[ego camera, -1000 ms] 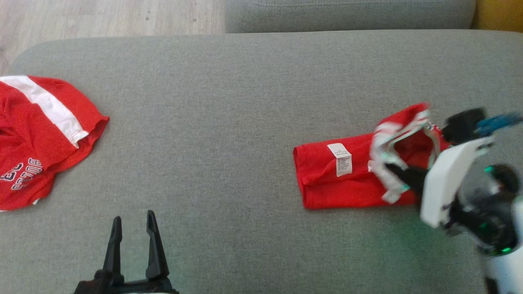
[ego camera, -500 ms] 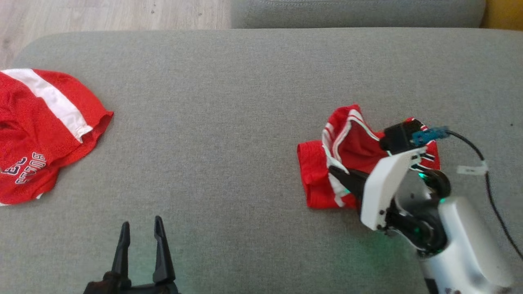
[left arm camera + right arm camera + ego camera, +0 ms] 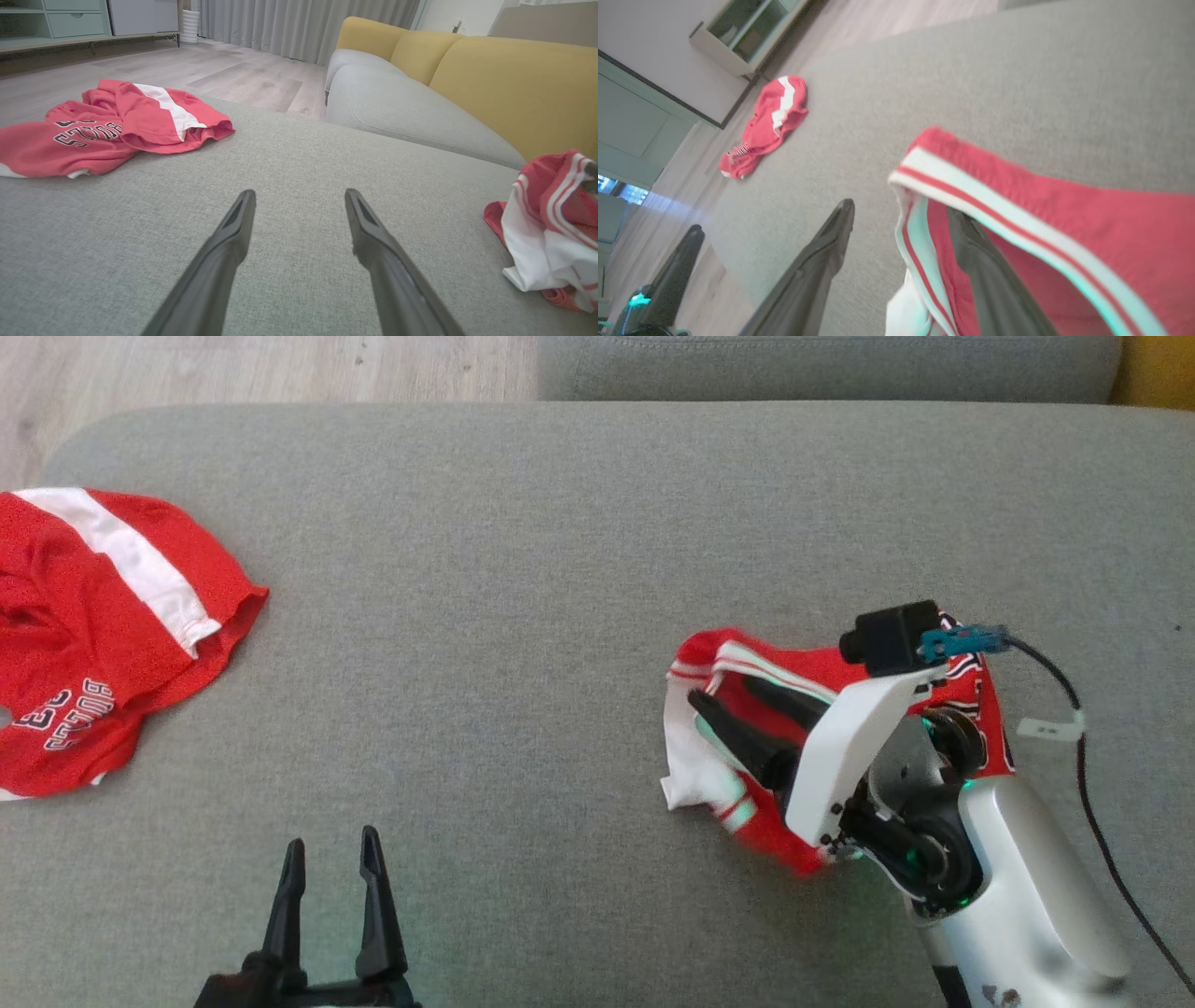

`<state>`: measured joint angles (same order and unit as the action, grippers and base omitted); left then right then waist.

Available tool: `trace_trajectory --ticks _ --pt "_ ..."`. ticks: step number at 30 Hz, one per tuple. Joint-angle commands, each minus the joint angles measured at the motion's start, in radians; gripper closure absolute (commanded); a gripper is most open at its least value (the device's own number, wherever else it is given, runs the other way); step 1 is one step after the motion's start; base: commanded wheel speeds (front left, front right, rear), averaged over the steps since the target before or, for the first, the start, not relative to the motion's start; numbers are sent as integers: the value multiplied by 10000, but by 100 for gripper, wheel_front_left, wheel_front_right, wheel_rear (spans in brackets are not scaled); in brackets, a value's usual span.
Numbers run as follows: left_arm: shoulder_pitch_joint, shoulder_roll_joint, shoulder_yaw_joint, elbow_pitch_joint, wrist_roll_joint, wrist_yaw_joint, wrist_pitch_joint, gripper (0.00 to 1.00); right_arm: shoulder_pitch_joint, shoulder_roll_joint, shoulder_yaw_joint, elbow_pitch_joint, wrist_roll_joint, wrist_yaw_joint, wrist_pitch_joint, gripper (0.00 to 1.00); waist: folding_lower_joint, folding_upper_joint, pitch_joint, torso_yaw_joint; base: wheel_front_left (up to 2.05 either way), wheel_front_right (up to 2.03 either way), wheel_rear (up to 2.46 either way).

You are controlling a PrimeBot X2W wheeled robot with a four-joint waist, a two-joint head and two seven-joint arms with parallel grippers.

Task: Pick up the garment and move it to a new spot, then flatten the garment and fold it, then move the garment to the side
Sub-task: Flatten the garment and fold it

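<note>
Because the garment (image 3: pixel 695 747) drapes one finger of my parted right gripper (image 3: pixel 724 691), I rate it nearer than the parted, empty left gripper (image 3: pixel 333 838) at 8 o'clock.

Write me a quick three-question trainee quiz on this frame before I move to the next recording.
1. True or false: the left gripper holds cloth.
2. Fill in: the lettered red garment lies toward the robot's ____.
3. Which is nearest the striped garment? A) right gripper B) left gripper C) lettered red garment
Key: 1 false; 2 left; 3 A.
</note>
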<state>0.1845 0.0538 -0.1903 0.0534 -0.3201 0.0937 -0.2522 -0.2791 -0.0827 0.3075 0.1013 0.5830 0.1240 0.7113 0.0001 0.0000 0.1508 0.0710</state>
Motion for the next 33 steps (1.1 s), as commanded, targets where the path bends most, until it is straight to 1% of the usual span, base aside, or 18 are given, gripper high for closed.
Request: trace_trajectory --ticks 1,4,5,6,7,9,12,14,15,16,17,20,24,29,30,31,32,33 --pt "-199 -35 376 -259 -8 21 -95 0 -382 204 153 -788 282 67 -342 0 -1 0 -67 -11 0 0 0" --pt "-126 -35 423 -317 -17 51 -95 0 -152 96 298 -1691 323 67 -717 0 -1 0 -149 -56 0 0 0" --pt "-126 -35 423 -317 -17 51 -95 0 -152 96 298 -1691 323 67 -717 0 -1 0 -149 -56 0 0 0" --pt "-101 -35 437 -342 -19 59 -95 0 -58 -68 254 -2023 140 67 -947 0 -1 0 -180 -80 0 0 0" --pt "-51 -35 461 -378 -14 66 -95 0 157 -555 13 -2540 -597 67 -1572 0 -1 0 -245 -129 0 0 0" --pt "-22 -35 506 -411 -23 69 -95 0 445 -989 -388 -2792 -1471 67 -2300 0 -1 0 -322 -189 0 0 0" --pt "84 -35 576 -451 -31 57 -95 0 1031 -1319 -1147 -2717 -2398 67 -3365 0 -1 0 -508 -287 0 0 0" --pt "141 -35 613 -475 -9 26 -95 0 1383 -1656 -1573 -2549 -3245 67 -4191 0 -1 0 -619 -320 0 0 0" --pt "165 -35 647 -486 -1 8 -95 0 1575 -1686 -1850 -2409 -3579 67 -4632 0 -1 0 -683 -335 0 0 0" --pt "193 -35 682 -484 15 -15 -95 0 1770 -1684 -2105 -2256 -3884 67 -5067 0 -1 0 -756 -343 0 0 0" --pt "262 -35 765 -470 68 -76 -95 0 2162 -1614 -2521 -1914 -4370 67 -5951 0 -1 0 -946 -347 0 0 0" --pt "420 -35 864 -441 109 -136 -95 0 2785 -1336 -3040 -1356 -4986 67 -6936 0 -1 0 -1190 -339 0 0 0" --pt "529 -36 983 -482 88 -169 -95 0 3366 -707 -3156 -735 -5337 67 -7523 0 -1 0 -1268 -321 0 0 0" --pt "410 -36 945 -549 64 -185 -95 0 3414 -232 -2819 50 -5800 67 -7882 0 -1 0 -1081 -228 0 0 0" --pt "378 -36 906 -552 63 -186 -95 0 3356 -180 -2715 244 -5909 67 -7991 19 -1 0 -1026 -200 0 0 0" --pt "345 -36 862 -550 73 -191 -95 0 3286 -111 -2672 480 -5983 67 -8058 62 -1 0 -958 -169 0 0 0" --pt "305 -36 823 -552 81 -197 -95 0 3197 -63 -2560 740 -6081 67 -8079 88 -1 0 -875 -132 0 0 0" --pt "268 -36 801 -546 94 -200 -95 0 3064 -5 -2509 984 -6163 67 -8145 100 -1 0 -806 -108 0 0 0"
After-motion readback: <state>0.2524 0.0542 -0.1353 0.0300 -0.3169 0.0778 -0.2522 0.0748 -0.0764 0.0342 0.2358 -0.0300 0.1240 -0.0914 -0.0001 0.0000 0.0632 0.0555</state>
